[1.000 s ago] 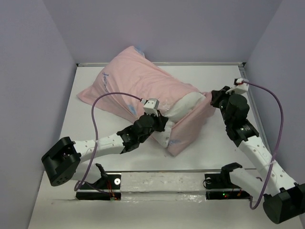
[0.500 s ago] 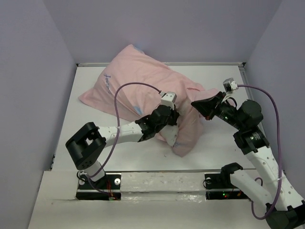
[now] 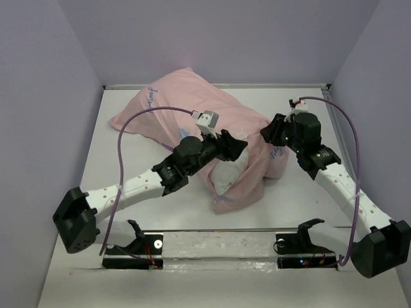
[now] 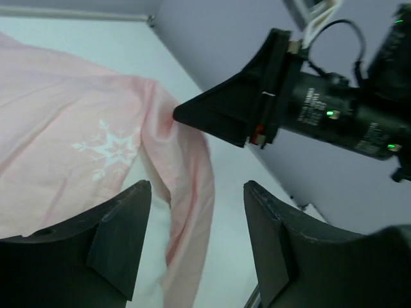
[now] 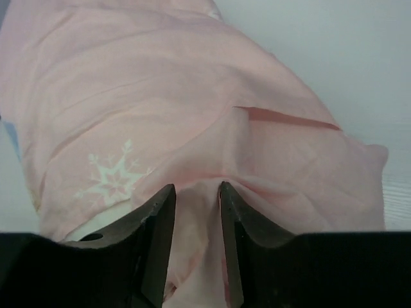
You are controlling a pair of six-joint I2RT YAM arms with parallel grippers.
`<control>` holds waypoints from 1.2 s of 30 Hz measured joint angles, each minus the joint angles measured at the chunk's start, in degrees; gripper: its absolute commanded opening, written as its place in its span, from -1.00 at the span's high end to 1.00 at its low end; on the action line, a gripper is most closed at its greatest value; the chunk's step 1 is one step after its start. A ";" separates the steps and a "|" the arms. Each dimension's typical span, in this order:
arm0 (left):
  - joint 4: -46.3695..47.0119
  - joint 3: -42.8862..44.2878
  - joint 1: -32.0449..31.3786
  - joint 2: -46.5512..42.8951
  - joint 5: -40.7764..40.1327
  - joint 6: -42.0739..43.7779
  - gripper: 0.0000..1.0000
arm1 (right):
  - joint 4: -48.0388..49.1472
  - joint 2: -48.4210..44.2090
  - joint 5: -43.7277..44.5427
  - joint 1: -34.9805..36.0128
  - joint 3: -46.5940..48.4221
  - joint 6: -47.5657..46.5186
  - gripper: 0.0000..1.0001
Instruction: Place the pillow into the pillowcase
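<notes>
The pillow (image 3: pixel 225 174) is mostly inside the pillowcase (image 3: pixel 186 106); only 1 white corner is left to tuck. The left gripper (image 4: pixel 196 186) gapes empty, and the right gripper (image 5: pixel 196 187) is barely parted around a pink fold

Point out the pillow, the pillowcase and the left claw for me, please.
pillow (image 3: pixel 225 176): top view, on the bare white end showing at the opening.
pillowcase (image 3: pixel 186 106): top view, on its pale pink fabric near the far end.
left claw (image 4: pixel 196 189): left wrist view, midway between its open fingertips.
</notes>
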 measured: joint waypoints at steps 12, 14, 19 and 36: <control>-14.67 -8.04 -0.74 -22.73 -2.36 1.42 -0.13 | -6.97 -10.14 0.48 6.67 3.78 -2.54 0.46; -17.70 -9.53 -1.81 -22.38 -2.40 1.53 -0.13 | -7.96 -12.09 0.00 9.64 2.34 -1.99 1.00; -22.08 -10.14 -6.75 -18.36 -4.17 2.47 -0.13 | -8.90 -16.94 -0.13 14.93 -5.90 2.97 1.00; -20.92 -8.46 -8.66 -4.83 -10.23 4.87 0.33 | -2.95 -4.66 14.14 17.31 -13.57 6.97 0.13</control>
